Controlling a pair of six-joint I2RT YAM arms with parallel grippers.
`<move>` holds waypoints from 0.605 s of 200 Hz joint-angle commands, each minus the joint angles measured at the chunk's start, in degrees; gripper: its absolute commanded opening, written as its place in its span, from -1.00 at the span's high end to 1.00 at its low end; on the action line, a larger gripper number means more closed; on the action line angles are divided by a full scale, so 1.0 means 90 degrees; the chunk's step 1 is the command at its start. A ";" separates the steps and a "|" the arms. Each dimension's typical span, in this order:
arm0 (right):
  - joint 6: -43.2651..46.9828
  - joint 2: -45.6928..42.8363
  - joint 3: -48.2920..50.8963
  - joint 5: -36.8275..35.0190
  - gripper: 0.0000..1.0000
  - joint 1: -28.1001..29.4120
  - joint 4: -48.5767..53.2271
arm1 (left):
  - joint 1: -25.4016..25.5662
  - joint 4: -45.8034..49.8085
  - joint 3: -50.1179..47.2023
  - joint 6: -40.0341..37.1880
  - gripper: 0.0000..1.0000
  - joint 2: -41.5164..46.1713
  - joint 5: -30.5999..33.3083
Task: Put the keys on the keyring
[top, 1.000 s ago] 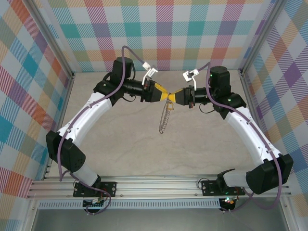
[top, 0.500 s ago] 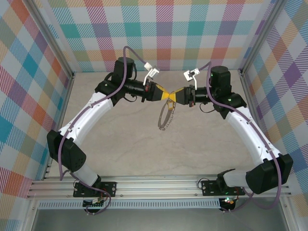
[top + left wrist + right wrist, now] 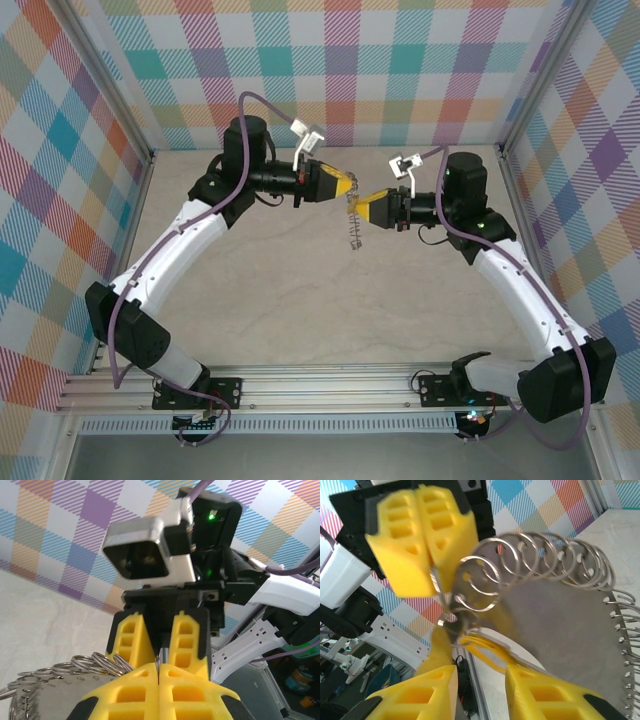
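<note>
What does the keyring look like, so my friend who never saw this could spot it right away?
Find the pale table between the checked walls, then the middle, where the left gripper and right gripper nearly meet. The keyring hangs from the shut left gripper. Unlike the yellow fingers, it is silvery: a thin loop edged with little rings.

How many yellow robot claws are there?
2. The left gripper is just left of the middle, shut on the keyring that dangles below it. The right gripper faces it from the right, a bit lower, its jaws apart.
</note>
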State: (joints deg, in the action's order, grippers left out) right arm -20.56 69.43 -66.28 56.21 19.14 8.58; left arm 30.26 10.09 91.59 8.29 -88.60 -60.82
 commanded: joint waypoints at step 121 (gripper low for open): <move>-0.0648 0.0148 -0.0106 -0.0078 0.05 0.0003 -0.1024 | 0.0134 -0.0432 -0.0030 0.0172 1.00 0.0215 -0.0058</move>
State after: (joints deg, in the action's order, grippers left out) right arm -25.32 69.82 -65.89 55.77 19.14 2.20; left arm 30.70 9.82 91.59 9.43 -88.42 -60.80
